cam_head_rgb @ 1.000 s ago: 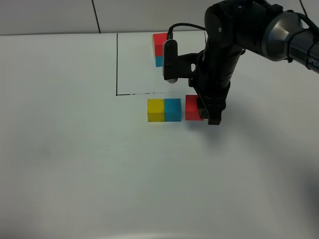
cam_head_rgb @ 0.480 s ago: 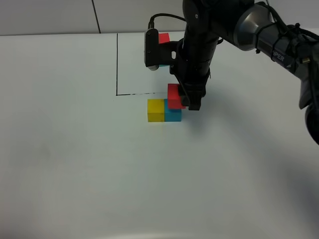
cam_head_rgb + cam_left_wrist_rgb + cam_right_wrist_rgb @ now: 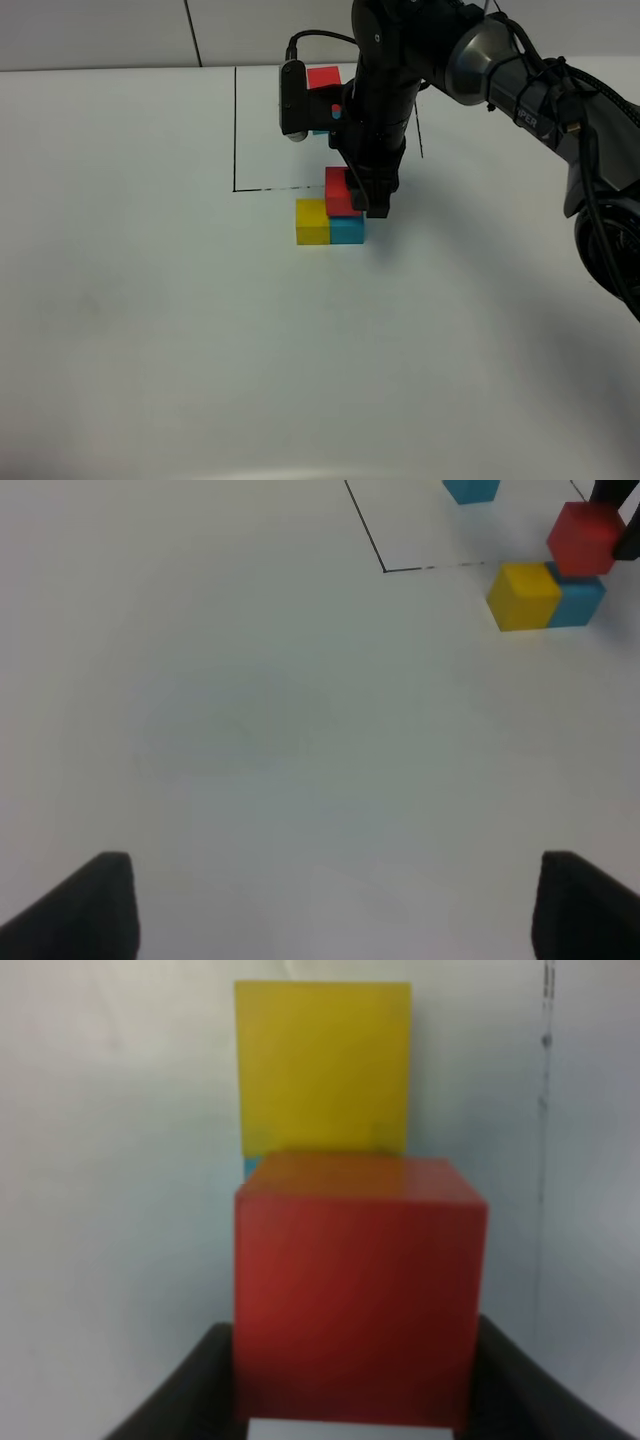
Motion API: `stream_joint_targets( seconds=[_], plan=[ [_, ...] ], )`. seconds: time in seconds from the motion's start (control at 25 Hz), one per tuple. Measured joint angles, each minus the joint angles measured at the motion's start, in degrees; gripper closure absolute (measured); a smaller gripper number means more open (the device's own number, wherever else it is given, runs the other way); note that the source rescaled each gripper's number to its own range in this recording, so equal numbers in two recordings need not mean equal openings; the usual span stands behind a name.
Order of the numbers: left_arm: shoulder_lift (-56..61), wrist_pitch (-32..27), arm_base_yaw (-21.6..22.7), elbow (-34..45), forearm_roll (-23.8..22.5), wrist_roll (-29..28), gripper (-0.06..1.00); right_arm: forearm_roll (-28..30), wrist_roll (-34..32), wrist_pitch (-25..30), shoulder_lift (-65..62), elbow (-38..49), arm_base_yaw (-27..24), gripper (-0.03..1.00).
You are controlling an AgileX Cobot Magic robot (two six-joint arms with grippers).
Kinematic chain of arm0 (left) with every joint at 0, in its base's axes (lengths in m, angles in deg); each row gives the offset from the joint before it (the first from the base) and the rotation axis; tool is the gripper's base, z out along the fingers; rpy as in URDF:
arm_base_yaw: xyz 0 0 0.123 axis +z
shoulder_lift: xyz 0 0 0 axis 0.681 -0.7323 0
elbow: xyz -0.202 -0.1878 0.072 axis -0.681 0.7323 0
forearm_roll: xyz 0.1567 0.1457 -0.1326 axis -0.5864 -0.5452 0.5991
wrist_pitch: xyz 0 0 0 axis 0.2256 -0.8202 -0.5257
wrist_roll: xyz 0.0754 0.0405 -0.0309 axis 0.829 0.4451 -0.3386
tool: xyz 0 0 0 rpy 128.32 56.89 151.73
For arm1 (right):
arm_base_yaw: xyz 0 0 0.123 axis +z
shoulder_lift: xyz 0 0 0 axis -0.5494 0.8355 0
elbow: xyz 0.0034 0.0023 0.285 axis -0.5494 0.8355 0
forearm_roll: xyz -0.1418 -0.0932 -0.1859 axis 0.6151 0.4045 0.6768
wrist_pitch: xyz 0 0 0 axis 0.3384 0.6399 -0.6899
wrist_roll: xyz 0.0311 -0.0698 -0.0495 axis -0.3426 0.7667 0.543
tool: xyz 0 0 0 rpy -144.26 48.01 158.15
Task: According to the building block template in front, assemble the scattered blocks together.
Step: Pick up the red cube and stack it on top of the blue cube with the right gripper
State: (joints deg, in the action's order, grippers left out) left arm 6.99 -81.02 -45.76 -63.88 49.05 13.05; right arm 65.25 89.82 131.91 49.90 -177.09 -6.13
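My right gripper (image 3: 368, 200) is shut on the red cube (image 3: 338, 192) and holds it right over the cyan cube (image 3: 348, 230). I cannot tell whether the two touch. The yellow cube (image 3: 312, 221) sits against the cyan one's left side. In the right wrist view the red cube (image 3: 355, 1290) fills the space between the dark fingers (image 3: 175, 1400), with the yellow cube (image 3: 322, 1065) beyond it. The template (image 3: 323, 77) stands at the back inside the black outline, mostly hidden by the arm. The left gripper (image 3: 340, 900) hovers open and far from the red cube (image 3: 583, 537).
A thin black outline (image 3: 234, 130) is drawn on the white table (image 3: 150, 330), its front edge just behind the cubes. The right arm (image 3: 480, 50) reaches in from the back right, and its wrist camera (image 3: 292, 100) hangs over the outlined area.
The right gripper has carried the red cube leftward from beside the cyan cube to directly above it. The yellow and cyan cubes have stayed put.
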Motion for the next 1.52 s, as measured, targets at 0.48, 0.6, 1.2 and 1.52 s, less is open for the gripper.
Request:
stream_joint_targets(
  seconds=[0.48, 0.6, 1.2, 1.52],
  plan=[
    [0.0, 0.0, 0.0, 0.0, 0.0, 0.0, 0.19, -0.01, 0.06, 0.0, 0.16, 0.0, 0.0, 0.96],
    [0.0, 0.0, 0.0, 0.0, 0.0, 0.0, 0.19, 0.24, 0.06, 0.0, 0.16, 0.0, 0.0, 0.96],
    [0.0, 0.0, 0.0, 0.0, 0.0, 0.0, 0.19, 0.17, 0.01, 0.0, -0.98, 2.41, 0.0, 0.96],
    [0.0, 0.0, 0.0, 0.0, 0.0, 0.0, 0.19, -0.72, 0.58, 0.0, -0.98, 2.41, 0.0, 0.96]
  ],
)
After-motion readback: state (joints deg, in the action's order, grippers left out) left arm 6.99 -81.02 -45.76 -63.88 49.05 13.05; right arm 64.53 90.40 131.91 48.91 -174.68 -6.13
